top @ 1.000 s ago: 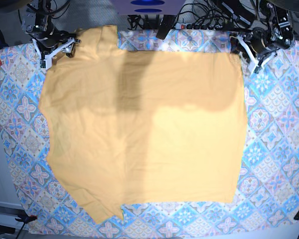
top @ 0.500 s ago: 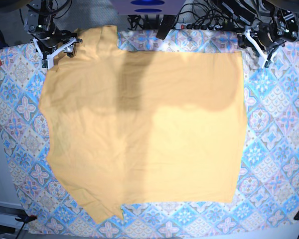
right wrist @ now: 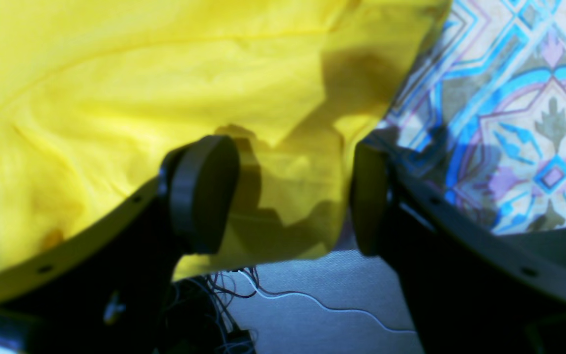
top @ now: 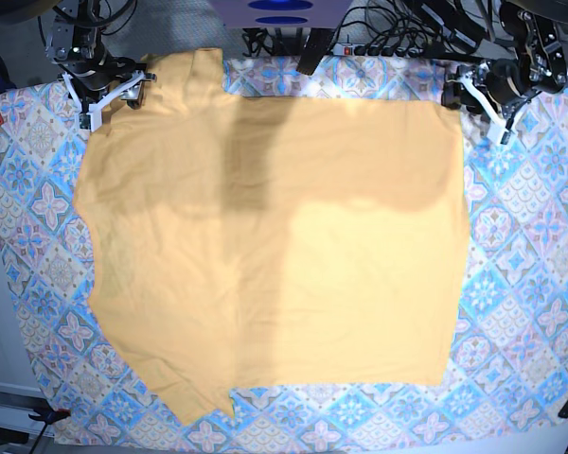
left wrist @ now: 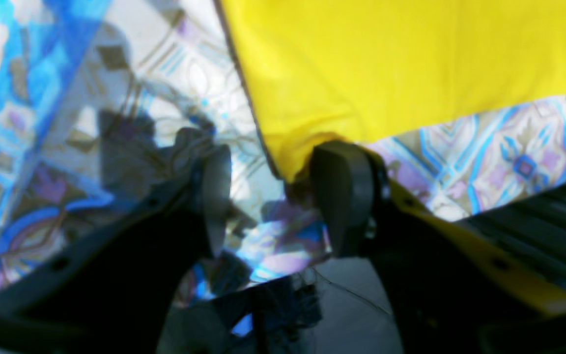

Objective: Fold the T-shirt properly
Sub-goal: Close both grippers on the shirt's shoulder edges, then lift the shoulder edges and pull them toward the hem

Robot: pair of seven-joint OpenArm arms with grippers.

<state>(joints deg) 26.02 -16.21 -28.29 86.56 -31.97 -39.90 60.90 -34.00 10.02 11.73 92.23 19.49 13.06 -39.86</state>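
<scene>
Tool jaws of the left arm (left wrist: 268, 196) stand wide apart at the far corner of the T-shirt (top: 275, 246), one pad touching the corner's tip and the other on bare cloth, nothing yet pinched. In the base view this left tool (top: 478, 95) sits at about 2 o'clock; a second ago it was already at the shirt's far corner, half a second ago it had lifted toward the desk's back edge, and it now points in at the corner again. Across the desk, the right tool (right wrist: 288, 196) is open wider, its pads straddling a rumpled fold of yellow fabric at the shirt's other far corner, at about 10 o'clock in the base view (top: 104, 90), where it has barely shifted. The mustard shirt itself lies spread flat and unfolded over the blue-and-pink patterned tablecloth (top: 521, 284), unmoved across the three base pictures, one sleeve jutting up at 11 o'clock. Judging by this, both arms are lining up for a paired corner grasp, and the first fold has not begun; the left tool looks to need a deeper reach onto the fabric before closing.
</scene>
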